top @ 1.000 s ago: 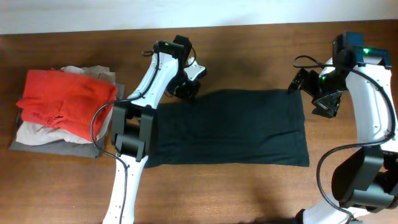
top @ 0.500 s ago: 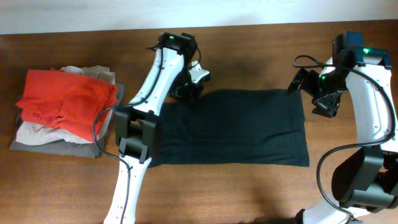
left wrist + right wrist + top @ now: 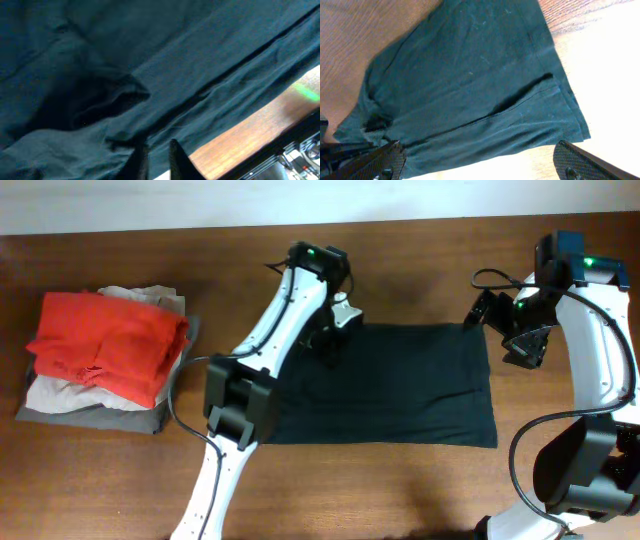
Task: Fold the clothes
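The clothes (image 3: 420,390), a black garment, lie flat as a wide rectangle on the wooden table (image 3: 420,260), right of centre. My left gripper (image 3: 328,345) is at the garment's upper-left part, shut on a pinch of its fabric. The left wrist view has dark cloth (image 3: 150,75) filling the frame, with the gripper (image 3: 157,160) and its nearly closed fingers (image 3: 180,162) at the bottom. My right gripper (image 3: 522,350) hovers wide open just off the garment's upper-right corner. In its wrist view the clothes (image 3: 470,85) lie ahead of the open gripper (image 3: 480,165), with nothing between its fingers.
A pile of folded garments (image 3: 105,355), red on top of beige and grey, sits at the table's left end. The table's far edge meets a white surface along the top of the overhead view.
My left gripper has travelled rightward along the garment's top edge, pulling the left part of the cloth over itself; the garment's left edge has shifted right. The right arm has stayed put.
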